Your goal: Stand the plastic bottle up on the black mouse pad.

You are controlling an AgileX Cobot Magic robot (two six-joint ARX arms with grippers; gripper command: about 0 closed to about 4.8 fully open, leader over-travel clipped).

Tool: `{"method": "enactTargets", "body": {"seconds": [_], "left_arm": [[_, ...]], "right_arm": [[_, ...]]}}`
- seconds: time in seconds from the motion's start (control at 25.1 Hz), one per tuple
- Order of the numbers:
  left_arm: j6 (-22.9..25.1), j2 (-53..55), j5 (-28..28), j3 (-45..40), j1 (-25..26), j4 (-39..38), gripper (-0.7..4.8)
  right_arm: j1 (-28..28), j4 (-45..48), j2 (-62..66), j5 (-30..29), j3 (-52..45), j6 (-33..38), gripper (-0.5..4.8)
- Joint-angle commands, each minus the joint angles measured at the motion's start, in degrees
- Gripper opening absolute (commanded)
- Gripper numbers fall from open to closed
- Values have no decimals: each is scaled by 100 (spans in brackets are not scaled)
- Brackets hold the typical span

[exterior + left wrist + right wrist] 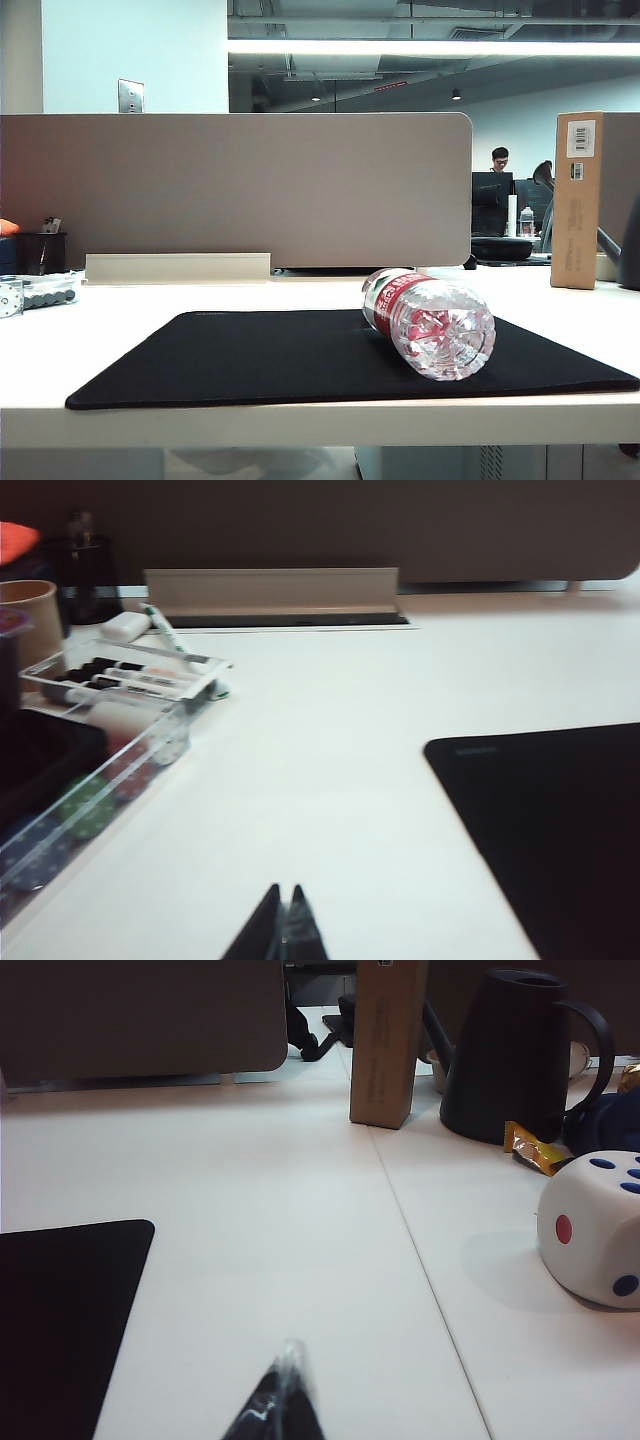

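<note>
Two grippers sit low over the white table [300, 425], neither holding anything: the left gripper [282, 920] shows its two dark fingertips pressed together, off the left edge of the one black mouse pad [300, 355], and the right gripper [285, 1390] shows its tips pressed together too, off the pad's right edge. One plastic bottle [428, 322] lies on its side on the right part of the pad, clear ribbed base toward the near edge, red-and-white label behind. Farther left stands one clear tray [110, 750] of markers. Farther right are one white die [592, 1228], one black jug [515, 1055] and one cardboard box [577, 200]. One grey partition [235, 188] closes the far side.
</note>
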Motion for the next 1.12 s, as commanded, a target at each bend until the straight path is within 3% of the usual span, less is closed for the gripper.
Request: {"method": "enactTargets", "body": {"seconds": [0.04, 0.32, 0.48, 0.56, 0.68, 0.72, 0.88, 1.12], "left_arm": [[0, 0, 2, 15, -203, 74, -1], [0, 0, -9, 13, -798, 72, -1], [-2, 48, 9, 15, -1633, 76, -1], [-2, 352, -2, 15, -2033, 79, -1], [0, 1047, -11, 15, -2756, 74, -1], [0, 1432, 0, 15, -3163, 74, -1], [-2, 1891, 50, 15, -3891, -24, -1], [0, 1526, 0, 15, -3891, -59, -1]], "right_arm": [[-2, 74, 0, 2, -26, 13, -1], [-2, 72, 0, 2, -26, 15, -1], [-2, 74, 0, -39, -26, 66, -1], [-2, 76, 0, -39, -26, 555, -1], [-2, 76, -4, -46, -26, 1963, -1], [-2, 90, -4, -275, -24, 2721, -1], [28, 787, 0, -1882, 98, 3895, -3], [28, 61, 1025, -2214, 1622, 3685, -3]]}}
